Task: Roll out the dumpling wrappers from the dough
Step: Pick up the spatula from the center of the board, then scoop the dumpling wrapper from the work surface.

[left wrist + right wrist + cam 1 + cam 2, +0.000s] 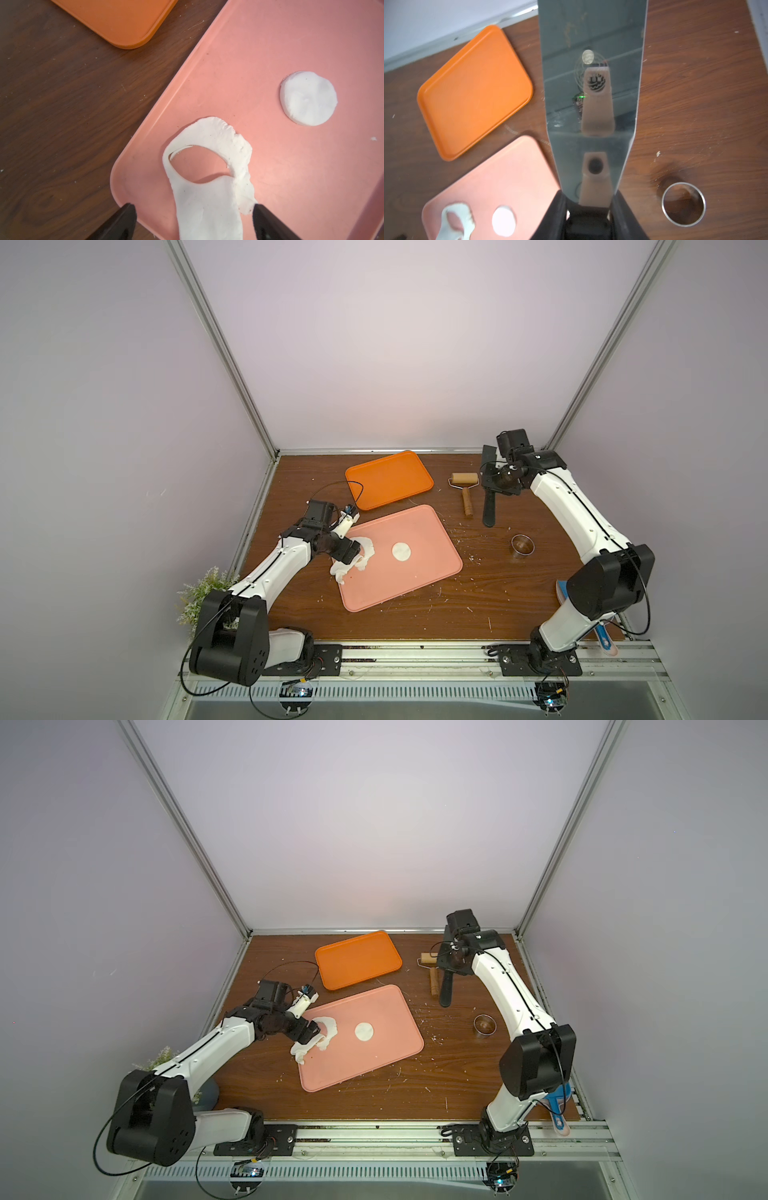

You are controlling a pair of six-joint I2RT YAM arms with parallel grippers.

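At the far left edge of the worktop, a small artificial plant is standing beside the left arm's base. The left claw is hovering low over the back-left corner of the pink tray with its fingers standing wide apart, gripping nothing. A torn scrap of white dough with a round hole cut out of it is running between those fingers. One edge is brushing a fingertip, but there is open space on the other side. In both top views, one end of the scrap is drooping over the tray's rim.

Further right, the dumpling wrapper is lying flat near the middle of the pink tray. It is a small white disc, clear of the scrap and touched by neither arm. The wrist views are showing it too.

Behind the pink tray, an orange tray is sitting near the back wall, close to the pink one but not touching it. To its right, a wooden roller is resting on the wood with its handle pointing toward the front.

Just beside the roller, the right claw is clamping a metal spatula and holding it above the worktop. The shiny blade is reaching out ahead of the fingers, and in the top views the black handle is hanging down. Nearer the front, a small metal ring cutter is standing alone on the worktop, well apart from both trays. White crumbs are dotting the wood around it.
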